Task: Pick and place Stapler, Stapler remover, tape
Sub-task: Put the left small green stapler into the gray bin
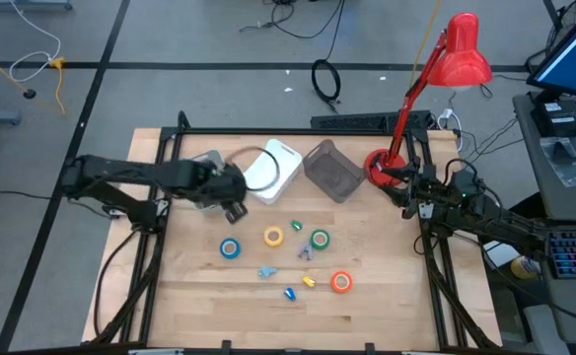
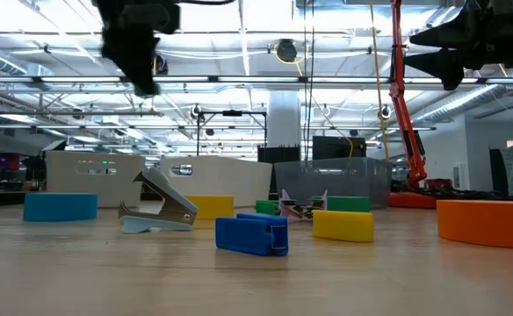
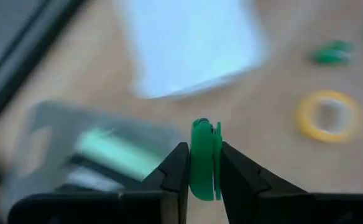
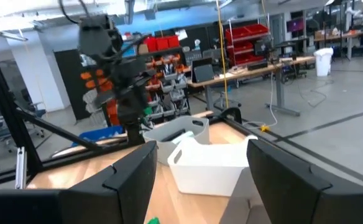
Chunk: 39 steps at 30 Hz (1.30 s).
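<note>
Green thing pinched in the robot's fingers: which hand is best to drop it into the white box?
Left. The left hand is shut on the small green piece and hangs right beside the white box. The right hand is open, holds nothing, and waits at the table's right edge.

I see a red desk lamp (image 1: 456, 59) at the table's (image 1: 387, 306) far right corner — white bin (image 1: 273, 170) and grey mesh basket (image 1: 332, 170) beside it.
</note>
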Each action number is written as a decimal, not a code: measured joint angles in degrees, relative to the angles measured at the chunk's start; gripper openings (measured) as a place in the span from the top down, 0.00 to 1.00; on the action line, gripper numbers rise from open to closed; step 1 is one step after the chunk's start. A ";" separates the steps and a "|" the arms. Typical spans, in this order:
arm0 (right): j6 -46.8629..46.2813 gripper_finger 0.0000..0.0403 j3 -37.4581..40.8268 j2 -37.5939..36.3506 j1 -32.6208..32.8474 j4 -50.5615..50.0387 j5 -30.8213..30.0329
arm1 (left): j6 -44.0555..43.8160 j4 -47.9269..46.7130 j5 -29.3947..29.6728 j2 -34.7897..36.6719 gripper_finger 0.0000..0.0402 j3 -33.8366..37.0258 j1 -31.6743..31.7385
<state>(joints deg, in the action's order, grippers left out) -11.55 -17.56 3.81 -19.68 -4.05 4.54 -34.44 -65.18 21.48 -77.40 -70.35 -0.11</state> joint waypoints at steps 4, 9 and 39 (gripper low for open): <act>0.00 0.40 0.00 0.00 0.02 -0.13 0.01 | -8.91 -9.01 7.30 3.36 0.84 0.07 3.68; 0.02 0.40 0.00 0.00 0.00 -0.44 0.02 | -10.58 -14.24 8.63 4.39 0.84 0.14 10.01; -1.76 0.40 0.00 0.00 0.00 -0.55 -0.15 | 21.07 15.49 -3.63 2.62 0.82 20.70 37.28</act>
<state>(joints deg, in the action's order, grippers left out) -13.31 -17.56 3.81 -19.68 -4.60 4.38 -13.37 -49.69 17.85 -74.78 -49.65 37.17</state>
